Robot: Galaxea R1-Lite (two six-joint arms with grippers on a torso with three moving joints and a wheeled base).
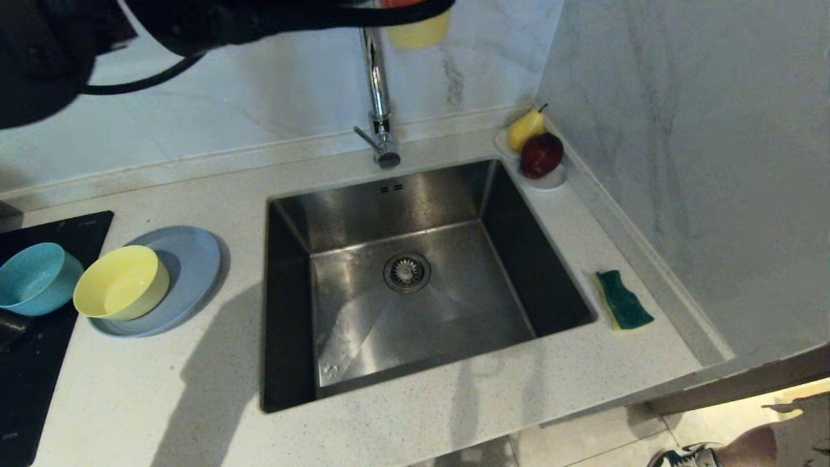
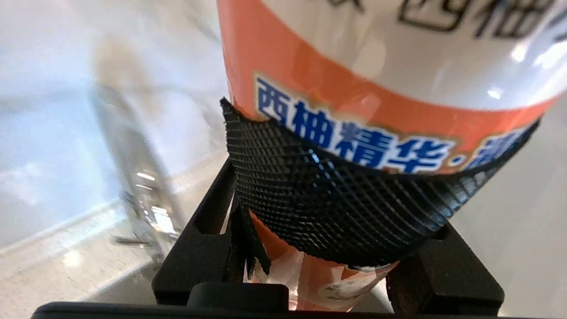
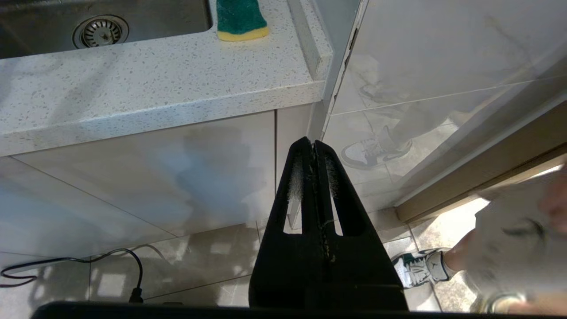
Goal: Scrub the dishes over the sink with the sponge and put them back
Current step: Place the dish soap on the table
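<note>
My left gripper is shut on an orange-and-white labelled bottle, its ribbed pad wrapped round the body. In the head view the bottle's yellow end hangs high by the tap, above the back of the sink. The sink is a bare steel basin. The green-and-yellow sponge lies on the counter right of the sink. Left of the sink, the yellow bowl stands on the grey-blue plate, with the teal bowl beside it. My right gripper hangs shut higher than the counter top, out past its front edge, holding nothing.
A white saucer with a pear and a red apple sits in the back right corner. A black cooktop lies at the far left. A wall closes the counter's right side. A person's shoes are on the floor.
</note>
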